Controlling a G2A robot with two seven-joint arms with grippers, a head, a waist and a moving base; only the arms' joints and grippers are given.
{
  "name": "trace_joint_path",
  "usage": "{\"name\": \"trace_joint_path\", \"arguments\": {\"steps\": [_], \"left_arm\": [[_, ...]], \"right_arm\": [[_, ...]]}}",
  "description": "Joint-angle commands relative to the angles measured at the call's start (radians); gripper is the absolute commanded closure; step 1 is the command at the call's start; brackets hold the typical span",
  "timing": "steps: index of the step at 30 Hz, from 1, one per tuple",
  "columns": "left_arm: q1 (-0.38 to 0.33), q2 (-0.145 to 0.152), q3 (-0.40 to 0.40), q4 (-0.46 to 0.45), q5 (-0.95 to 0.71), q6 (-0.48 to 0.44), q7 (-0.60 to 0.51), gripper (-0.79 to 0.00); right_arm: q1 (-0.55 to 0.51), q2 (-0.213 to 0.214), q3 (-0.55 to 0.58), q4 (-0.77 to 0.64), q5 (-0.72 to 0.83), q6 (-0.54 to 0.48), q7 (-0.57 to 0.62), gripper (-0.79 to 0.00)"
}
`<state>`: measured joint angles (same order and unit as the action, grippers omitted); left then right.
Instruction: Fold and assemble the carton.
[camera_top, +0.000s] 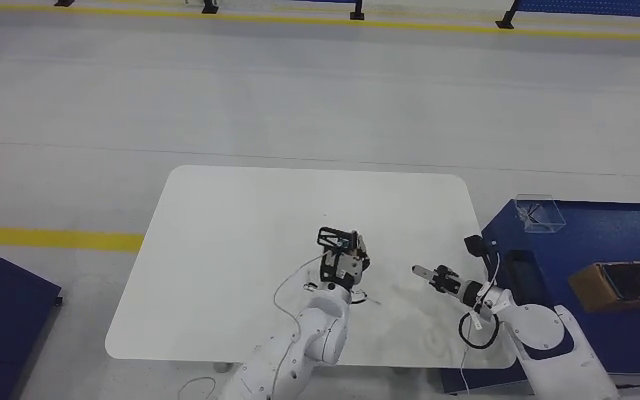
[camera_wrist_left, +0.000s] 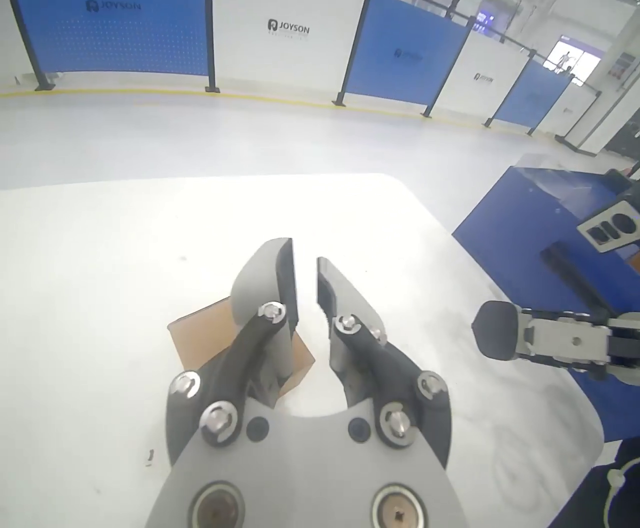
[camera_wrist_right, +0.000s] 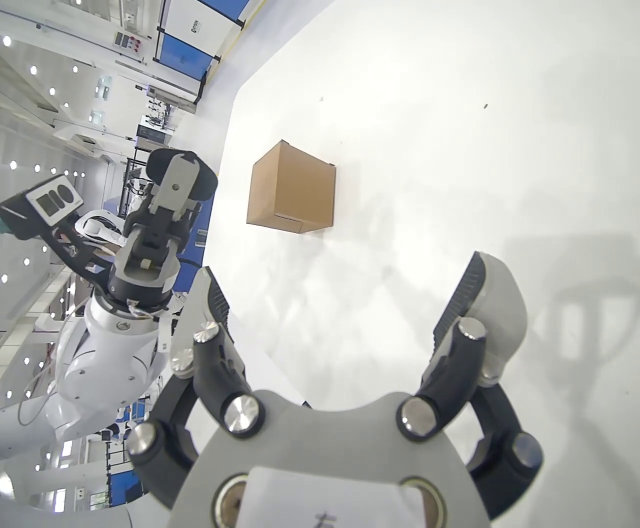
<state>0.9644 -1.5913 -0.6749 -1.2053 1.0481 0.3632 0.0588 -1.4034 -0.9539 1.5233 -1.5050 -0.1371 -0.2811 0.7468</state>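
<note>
The carton (camera_wrist_right: 292, 187) is a small brown box with its flaps closed, standing on the white table (camera_wrist_right: 450, 100). In the left wrist view the carton (camera_wrist_left: 200, 332) lies just below and behind my left gripper (camera_wrist_left: 305, 280), partly hidden by a finger. That gripper's jaws stand almost together with a thin slit and nothing between them. It hovers beside the carton at the table's front middle (camera_top: 343, 252). My right gripper (camera_wrist_right: 345, 270) is wide open and empty, a short way off from the carton. From above, the right gripper (camera_top: 424, 271) is to the right of the left one.
A blue stand (camera_top: 560, 250) borders the table's right edge, holding a clear container (camera_top: 535, 212) and a brown box (camera_top: 605, 282). A tiny scrap (camera_wrist_left: 149, 456) lies on the table near the left arm. The table's far and left parts (camera_top: 250, 250) offer free room.
</note>
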Motion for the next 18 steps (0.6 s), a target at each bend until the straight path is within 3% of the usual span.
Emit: {"name": "trace_joint_path", "arguments": {"steps": [1,6,14,18], "left_arm": [[-0.014,-0.009,0.009,0.029,0.011,0.018,-0.010,0.000],[-0.043,-0.036,0.020,0.105,-0.005,0.058,-0.092,0.000],[-0.017,-0.054,-0.013,0.096,-0.030,0.044,0.020,0.000],[-0.026,-0.061,-0.018,0.140,-0.018,0.058,-0.037,0.000]], "right_arm": [[0.000,0.001,0.000,0.002,-0.004,-0.002,0.004,-0.785],[0.000,0.001,0.001,0.002,-0.010,-0.005,0.007,-0.785],[0.000,0.001,0.001,0.002,-0.010,-0.005,0.007,-0.785],[0.000,0.001,0.001,0.002,-0.010,-0.005,0.007,-0.785]]}}
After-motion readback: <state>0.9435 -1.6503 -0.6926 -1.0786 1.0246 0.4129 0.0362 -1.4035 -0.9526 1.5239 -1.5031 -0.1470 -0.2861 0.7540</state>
